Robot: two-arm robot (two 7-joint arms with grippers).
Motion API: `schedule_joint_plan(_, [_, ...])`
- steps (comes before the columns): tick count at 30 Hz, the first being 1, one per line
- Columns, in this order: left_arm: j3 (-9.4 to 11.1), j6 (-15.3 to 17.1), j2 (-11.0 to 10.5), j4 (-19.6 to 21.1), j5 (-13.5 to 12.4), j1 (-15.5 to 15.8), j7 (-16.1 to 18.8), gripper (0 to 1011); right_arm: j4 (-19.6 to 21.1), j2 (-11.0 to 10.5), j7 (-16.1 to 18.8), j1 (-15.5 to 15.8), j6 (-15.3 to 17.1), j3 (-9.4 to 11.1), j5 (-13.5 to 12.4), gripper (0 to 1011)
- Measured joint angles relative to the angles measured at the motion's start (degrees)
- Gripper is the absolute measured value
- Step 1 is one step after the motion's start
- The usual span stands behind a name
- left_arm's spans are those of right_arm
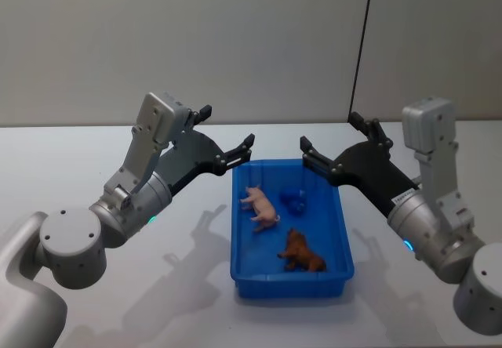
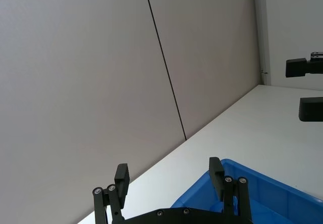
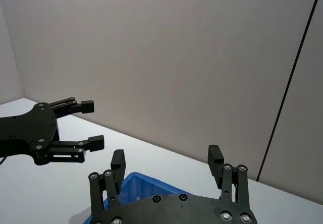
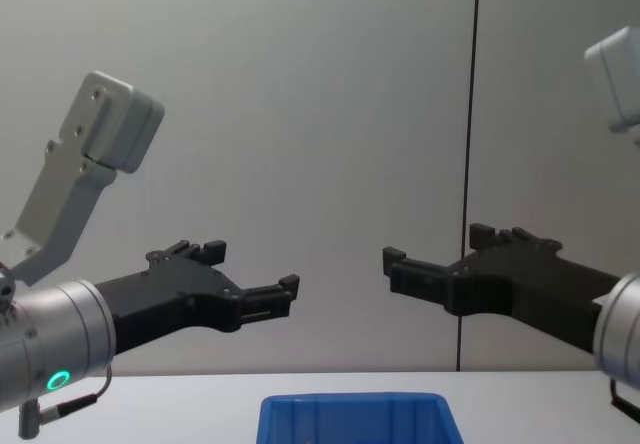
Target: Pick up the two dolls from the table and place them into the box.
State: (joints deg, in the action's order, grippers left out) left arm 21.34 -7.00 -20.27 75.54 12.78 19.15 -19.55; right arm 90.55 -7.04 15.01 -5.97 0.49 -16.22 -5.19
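From my chest camera I get just the far rim of the blue box (image 4: 352,412), so its contents are cut off there; the head camera shows them. Inside the box (image 1: 342,238) lie a pink pig doll (image 1: 261,204) toward the far left, a brown animal doll (image 1: 302,254) near the front wall, and a small blue thing (image 1: 294,200) toward the far right that blends into the plastic and that I cannot identify. The box sits on the white counter (image 1: 94,168). My left tool (image 1: 226,135) hangs in the air above the box's far left corner, fingers spread wide and holding nothing; from its wrist camera I see the two fingertips (image 2: 122,176) well apart over the box rim. My right tool (image 1: 329,140) hovers above the far right corner, likewise wide open and empty, the two tools facing each other across the box, apart.
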Motion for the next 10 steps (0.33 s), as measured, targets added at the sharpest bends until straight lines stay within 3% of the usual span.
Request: schedule_joint_plan(10, [0.0,0.0,0.0,0.0,0.0,0.0,0.0,1001,0.9,-0.4,-0.6,0.6,0.1,0.1,-0.1,1001])
